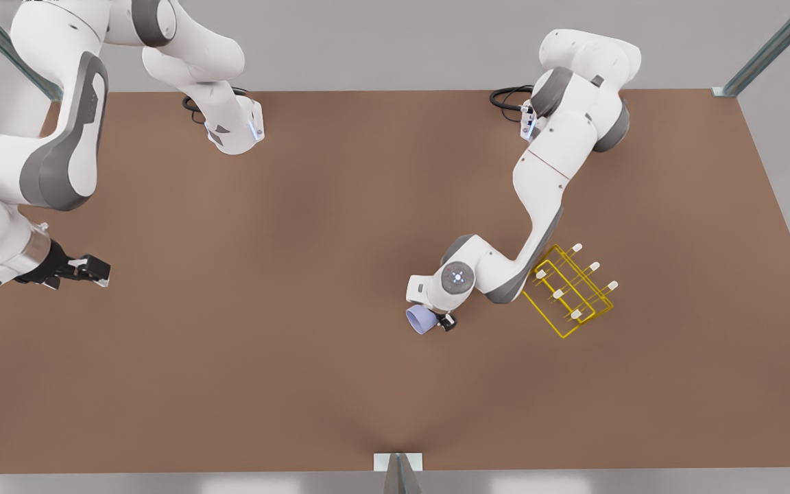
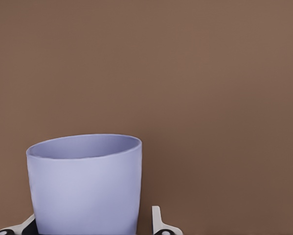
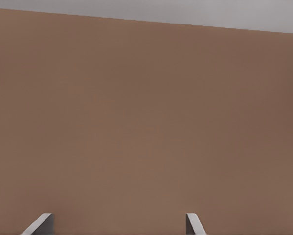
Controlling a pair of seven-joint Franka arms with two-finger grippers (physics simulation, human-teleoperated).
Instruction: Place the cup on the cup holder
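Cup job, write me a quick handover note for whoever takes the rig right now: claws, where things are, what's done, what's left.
Left claw: shut on the cup, near the table's middle in the front view; the left wrist view shows the cup between its fingers.
Right claw: open, holding nothing, waiting at the front view's left edge.
Holder: on the table, to the front view's right of the cup, every peg bare.
Done: cup grasped.
Left: carry it to the holder, seat it on a peg, release.
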